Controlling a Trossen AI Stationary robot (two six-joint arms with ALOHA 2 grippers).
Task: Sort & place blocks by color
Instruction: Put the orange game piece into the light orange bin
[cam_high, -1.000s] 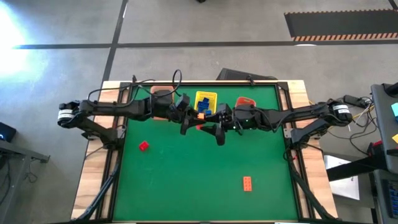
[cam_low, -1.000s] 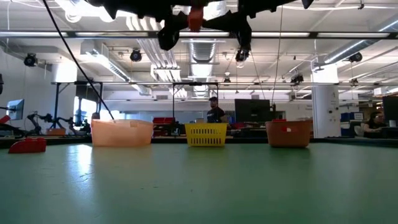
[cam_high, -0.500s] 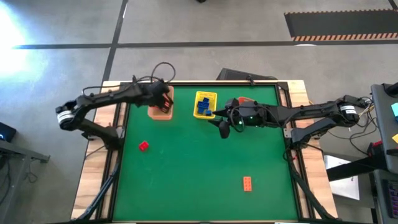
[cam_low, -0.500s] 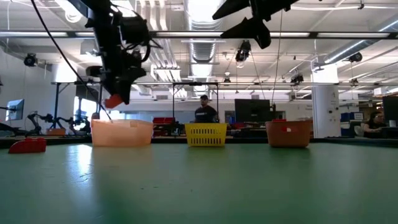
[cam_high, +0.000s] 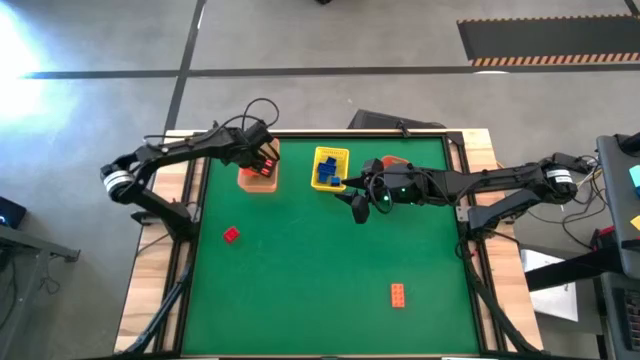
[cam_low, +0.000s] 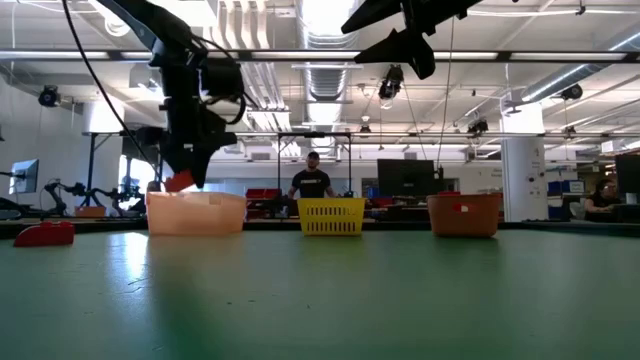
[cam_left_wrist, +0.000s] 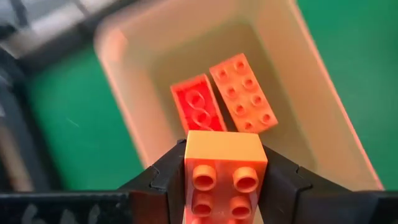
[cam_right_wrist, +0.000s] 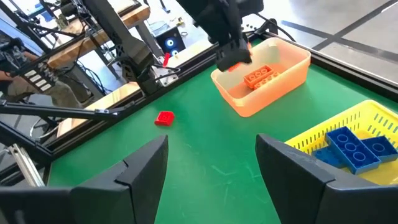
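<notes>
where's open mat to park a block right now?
Open: the green mat between the red block and the orange block. Crowded: the far edge, with the pale orange basket, yellow basket, left gripper and right gripper.

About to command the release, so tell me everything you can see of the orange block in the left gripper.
The orange block is a studded plastic brick, its round studs facing the wrist camera. The left gripper is shut on it, one dark finger on each side. It hangs over the pale orange basket, touching nothing else. Under it, inside the basket, lie a red brick and an orange brick.
</notes>
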